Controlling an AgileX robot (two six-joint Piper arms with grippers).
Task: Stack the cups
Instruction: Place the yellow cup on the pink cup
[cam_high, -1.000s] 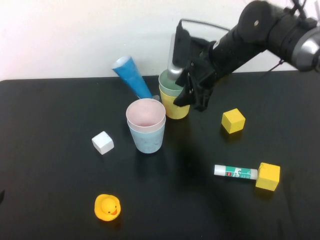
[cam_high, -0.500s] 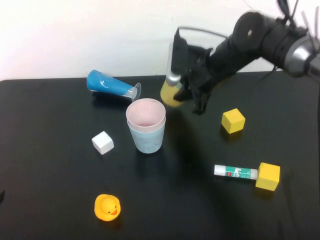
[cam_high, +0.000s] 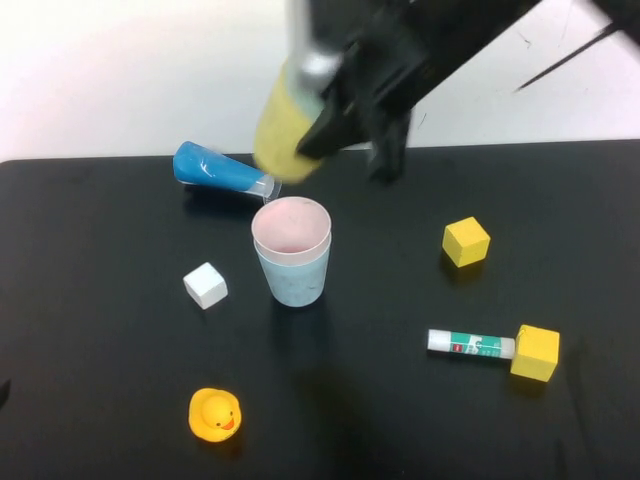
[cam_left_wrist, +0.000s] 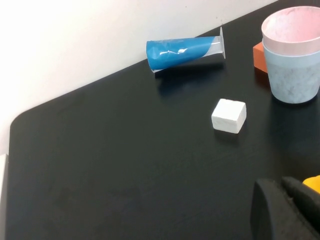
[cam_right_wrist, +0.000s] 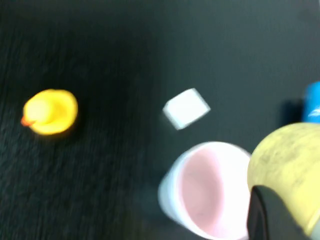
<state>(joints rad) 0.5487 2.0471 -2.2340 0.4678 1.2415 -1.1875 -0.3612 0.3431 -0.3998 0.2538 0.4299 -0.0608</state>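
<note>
Black table (cam_high: 100, 400): right end effector (cam_high: 345, 110) blurred, left end effector (cam_left_wrist: 280, 210) cropped

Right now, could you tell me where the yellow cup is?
In the high view the yellow cup is lifted off the table, tilted, held by the right gripper above and just behind the pink cup nested in the light blue cup.

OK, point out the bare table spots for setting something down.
Bare table: left of the white cube, and between the duck and glue stick. Crowded around the pink-in-blue cups, where the right gripper carries the yellow cup. Left gripper stays raised.
</note>
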